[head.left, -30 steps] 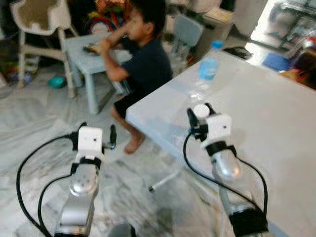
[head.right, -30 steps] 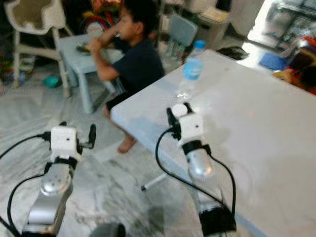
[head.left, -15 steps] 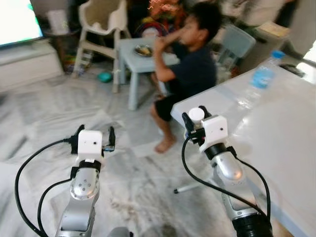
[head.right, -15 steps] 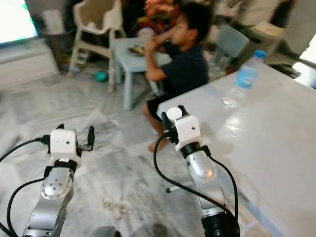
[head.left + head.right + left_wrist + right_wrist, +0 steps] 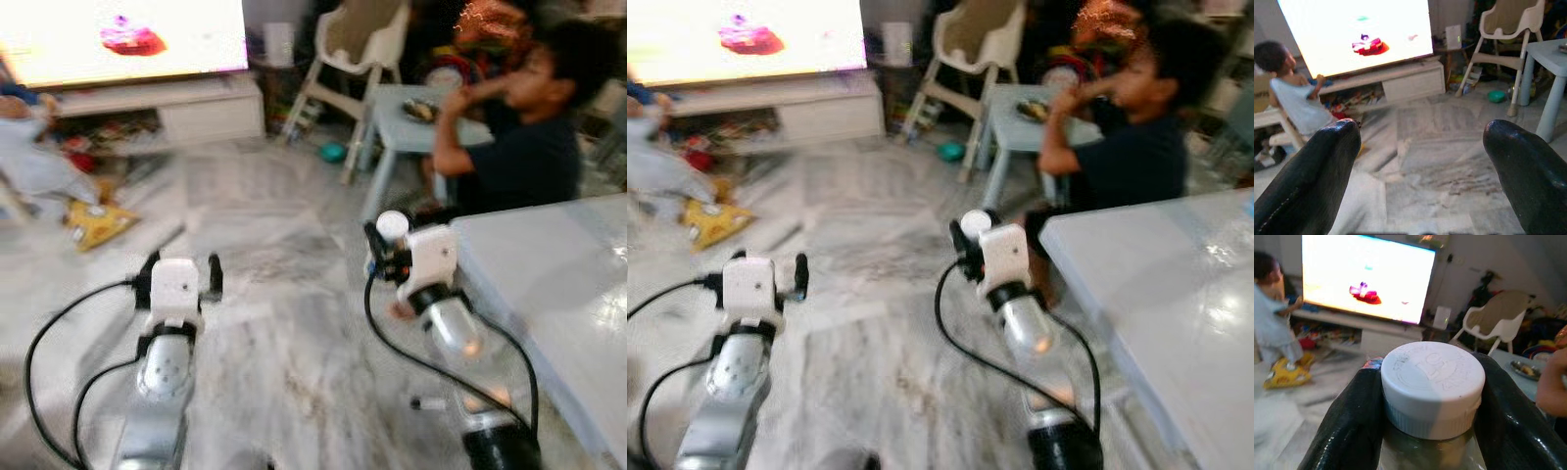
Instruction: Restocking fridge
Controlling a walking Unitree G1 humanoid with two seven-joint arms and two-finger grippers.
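Right gripper (image 5: 1432, 396) clamped on bottle (image 5: 1433, 387) neck, cap up, frame centre. Left gripper (image 5: 1420, 161) spread, empty. No fridge ahead; TV (image 5: 127, 39) upper left.

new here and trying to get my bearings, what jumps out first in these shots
The bright TV screen glows at the far left of the room, with a small person standing close before it. The right gripper is clamped on a bottle with a white cap. Another person sits at a small pale blue table on the right.
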